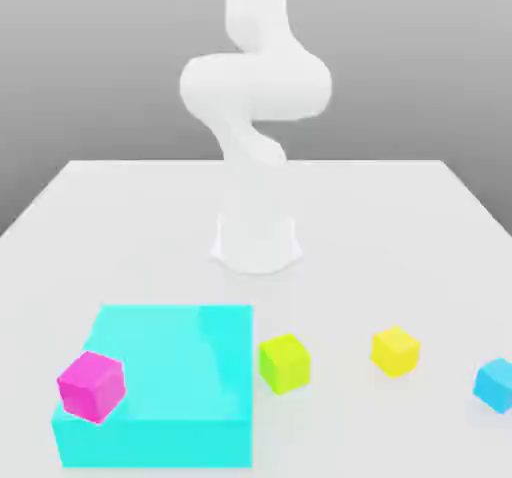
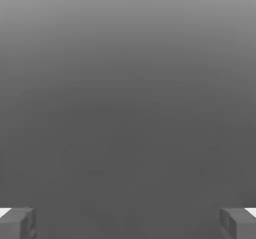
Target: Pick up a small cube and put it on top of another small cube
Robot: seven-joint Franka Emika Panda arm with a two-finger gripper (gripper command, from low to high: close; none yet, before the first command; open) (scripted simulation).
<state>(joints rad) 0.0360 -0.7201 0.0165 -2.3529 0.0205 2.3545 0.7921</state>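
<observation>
On the white counter (image 1: 120, 216), near its front edge, a large cyan block (image 1: 170, 386) sits toward the exterior view's left, with a small magenta cube (image 1: 91, 386) resting on the block's front left corner. Just beside the block's right side stands a lime cube (image 1: 283, 363); a yellow cube (image 1: 395, 351) lies further right, apart from it, and a blue cube (image 1: 495, 384) sits near the counter's right edge. The pincer (image 2: 128, 223) is spread wide, its fingertips (image 2: 17, 223) far apart, gripping nothing
</observation>
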